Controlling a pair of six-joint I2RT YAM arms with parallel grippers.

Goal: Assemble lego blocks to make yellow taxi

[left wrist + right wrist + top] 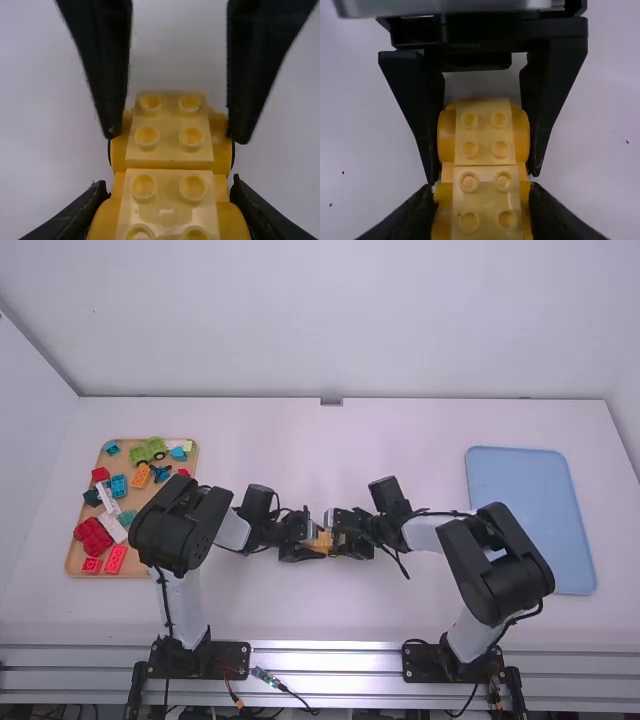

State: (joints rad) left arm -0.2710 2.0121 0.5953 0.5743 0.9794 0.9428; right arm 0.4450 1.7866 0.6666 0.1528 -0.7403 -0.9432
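Near the table's middle, my left gripper (303,542) and right gripper (347,540) face each other over yellow-orange blocks (323,541). The left wrist view has the left gripper (169,202) shut on the sides of a rounded yellow block (167,216); a second studded yellow block (169,131) lies end to end with it, between the right gripper's fingertips. In the right wrist view, the right gripper (482,202) is opening around its block (485,205), with the left one's block (484,133) beyond. A seam runs between the blocks; whether they are joined I cannot tell.
On the left stands a wooden tray (75,562) with several loose blocks: red, blue, orange, white and teal, plus a green wheeled piece (148,450). A light-blue tray (530,510) lies on the right of the white table (330,625).
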